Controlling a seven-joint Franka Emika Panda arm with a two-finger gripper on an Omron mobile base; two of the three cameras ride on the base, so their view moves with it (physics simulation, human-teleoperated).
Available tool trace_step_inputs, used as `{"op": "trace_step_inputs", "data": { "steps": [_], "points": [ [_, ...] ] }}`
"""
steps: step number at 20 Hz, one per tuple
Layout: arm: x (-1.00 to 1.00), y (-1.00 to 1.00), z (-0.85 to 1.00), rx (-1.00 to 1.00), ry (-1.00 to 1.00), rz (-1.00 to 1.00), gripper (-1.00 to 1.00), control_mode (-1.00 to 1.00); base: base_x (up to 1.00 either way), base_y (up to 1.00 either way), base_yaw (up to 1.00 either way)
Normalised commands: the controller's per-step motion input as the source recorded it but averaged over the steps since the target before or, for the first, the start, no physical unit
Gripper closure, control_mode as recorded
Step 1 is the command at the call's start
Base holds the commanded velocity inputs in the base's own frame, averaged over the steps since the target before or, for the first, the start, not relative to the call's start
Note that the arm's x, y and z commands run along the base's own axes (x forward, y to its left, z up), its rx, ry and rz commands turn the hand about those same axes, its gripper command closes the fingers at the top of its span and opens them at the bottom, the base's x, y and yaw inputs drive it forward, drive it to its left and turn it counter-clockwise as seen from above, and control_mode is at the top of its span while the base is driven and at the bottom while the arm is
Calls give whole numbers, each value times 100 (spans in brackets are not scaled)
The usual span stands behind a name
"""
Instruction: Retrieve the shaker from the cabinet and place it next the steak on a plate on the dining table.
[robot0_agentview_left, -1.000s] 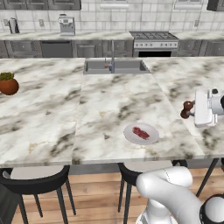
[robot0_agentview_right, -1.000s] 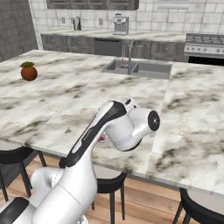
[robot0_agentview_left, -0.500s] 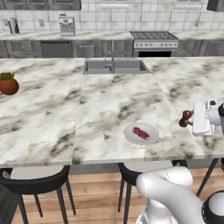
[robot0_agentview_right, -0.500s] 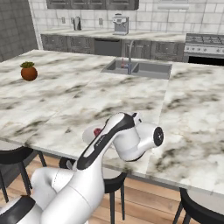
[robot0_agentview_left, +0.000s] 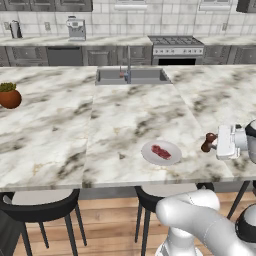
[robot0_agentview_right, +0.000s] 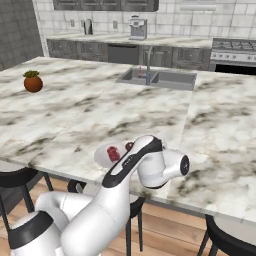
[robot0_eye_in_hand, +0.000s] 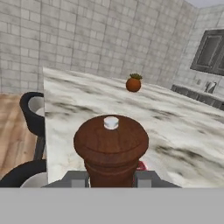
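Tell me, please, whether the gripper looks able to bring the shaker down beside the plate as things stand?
Probably yes: the gripper, shut on the shaker, is just right of the plate, with bare marble between them.

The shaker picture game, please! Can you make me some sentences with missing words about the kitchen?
1. The end effector is shut on the ____.
2. The steak lies on a white ____.
3. The round orange-brown pot has a ____ plant in it.
4. The faucet stands at the steel ____.

Missing words: shaker; plate; green; sink
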Motion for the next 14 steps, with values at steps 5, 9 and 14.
{"op": "trace_step_inputs", "data": {
  "steps": [5,9,14],
  "points": [
    [14,-1,-29,6,8,0,100,-100,0,0,0],
    [15,0,-31,0,2,0,100,-100,0,0,0],
    [23,0,-36,0,0,0,100,-100,0,0,0]
  ]
}}
